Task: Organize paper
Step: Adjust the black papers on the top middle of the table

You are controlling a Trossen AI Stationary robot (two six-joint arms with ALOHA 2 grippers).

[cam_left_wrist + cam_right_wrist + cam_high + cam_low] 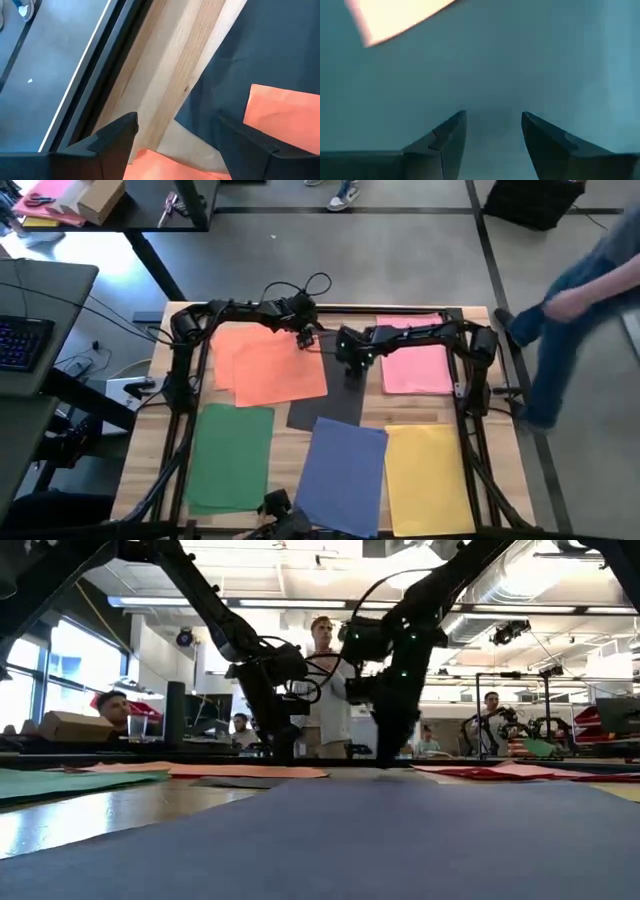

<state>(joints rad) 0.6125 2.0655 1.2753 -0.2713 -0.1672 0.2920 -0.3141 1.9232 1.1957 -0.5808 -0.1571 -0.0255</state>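
My left claw (306, 337) and right claw (350, 370) crowd each other over the dark grey sheet (330, 405) at mid-table, fingers spread, leaving only a narrow lane between them, while the flat green paper (232, 455), blue paper (342, 475) and yellow paper (428, 478) nearer the front leave passage above unobstructed.

A light wooden worktop (290, 442) stands on grey floor. A person in blue trousers (585, 290) walks beside it. A brown cardboard box (98, 198) sits far off.
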